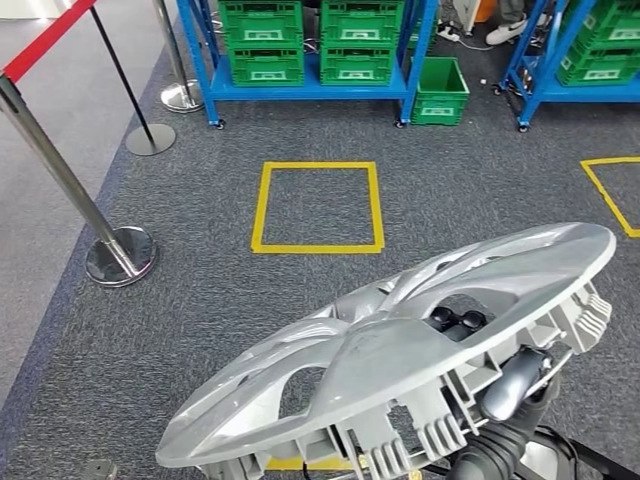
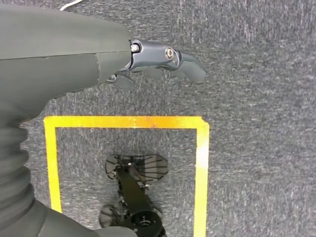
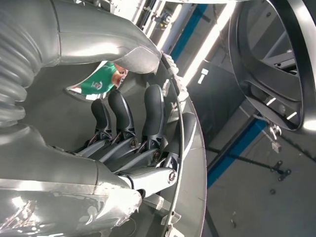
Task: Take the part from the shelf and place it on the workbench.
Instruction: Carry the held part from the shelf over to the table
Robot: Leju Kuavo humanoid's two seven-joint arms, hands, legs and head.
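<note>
The part is a large silver wheel cover point(image 1: 392, 340), tilted across the lower half of the head view with its ribbed clips facing me. My right hand point(image 1: 521, 385) grips it from below at its right side, dark fingers showing through a spoke opening. In the right wrist view the fingers point(image 3: 130, 133) curl through the cover's inner rim point(image 3: 268, 59). My left hand point(image 2: 164, 61) hangs over the grey carpet with its fingers stretched out, holding nothing.
A blue shelf point(image 1: 309, 85) with green crates stands ahead, another shelf point(image 1: 596, 60) at the right, a loose green crate point(image 1: 440, 92) between them. A yellow tape square point(image 1: 318, 207) marks the carpet. Three stanchion bases point(image 1: 121, 255) point(image 1: 149, 138) with a red belt stand at the left.
</note>
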